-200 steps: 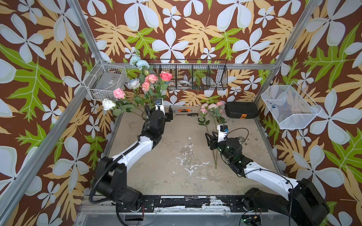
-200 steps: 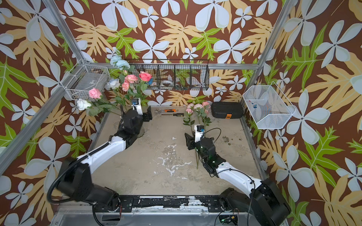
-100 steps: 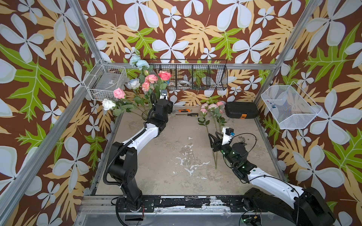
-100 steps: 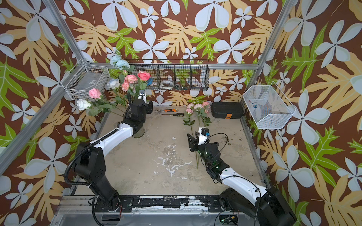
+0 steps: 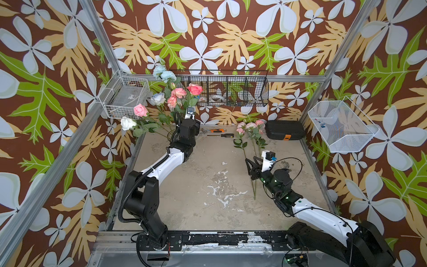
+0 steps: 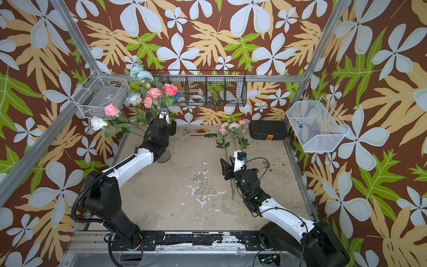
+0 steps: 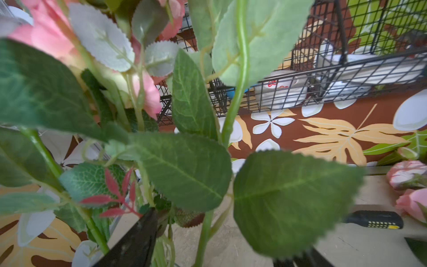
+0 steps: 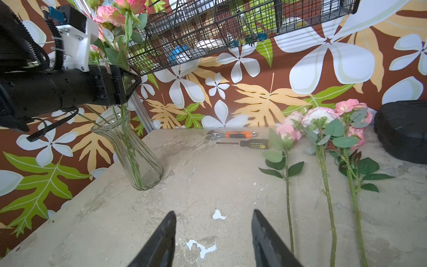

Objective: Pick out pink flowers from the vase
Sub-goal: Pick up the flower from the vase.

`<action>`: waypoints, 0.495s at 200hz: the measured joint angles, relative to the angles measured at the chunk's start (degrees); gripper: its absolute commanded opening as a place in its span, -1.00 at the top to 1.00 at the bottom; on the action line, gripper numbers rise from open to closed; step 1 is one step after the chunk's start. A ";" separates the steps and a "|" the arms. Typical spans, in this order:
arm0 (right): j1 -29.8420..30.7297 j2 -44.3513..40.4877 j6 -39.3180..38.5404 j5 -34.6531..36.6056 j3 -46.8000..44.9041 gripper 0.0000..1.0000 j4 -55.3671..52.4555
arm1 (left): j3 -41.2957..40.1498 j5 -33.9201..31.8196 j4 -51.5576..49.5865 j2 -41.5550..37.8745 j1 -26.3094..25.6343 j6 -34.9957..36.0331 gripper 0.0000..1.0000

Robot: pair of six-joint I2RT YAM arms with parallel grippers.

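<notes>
top: left arm (image 5: 171, 159) has swung in to vase (image 6: 165, 158); right gripper (image 5: 250, 159) barely moved, beside three pink flowers (image 5: 250, 126) laid on table (image 5: 196, 185) | left wrist: left gripper (image 7: 226, 233) jaws apart, stem (image 7: 204, 231) between, next pull likely | right wrist: right jaws apart, empty; pink blooms (image 8: 107, 13) remain in vase | writing: none legible

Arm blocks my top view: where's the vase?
The vase stands at the far left of the table, directly below the left gripper, seen in the right wrist view.
</notes>
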 measured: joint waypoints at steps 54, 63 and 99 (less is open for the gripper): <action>-0.02 -0.13 0.04 -0.17 -0.24 -0.04 0.37 | 2.51 -0.50 -0.02 3.04 1.38 2.71 -0.41; -0.02 -0.09 0.04 -0.31 -0.22 -0.04 0.39 | 2.91 -0.52 -0.04 3.52 1.64 2.95 -0.37; -0.02 -0.31 0.04 -0.61 -0.24 -0.03 0.39 | 4.00 -0.55 -0.09 4.44 2.19 4.04 -0.21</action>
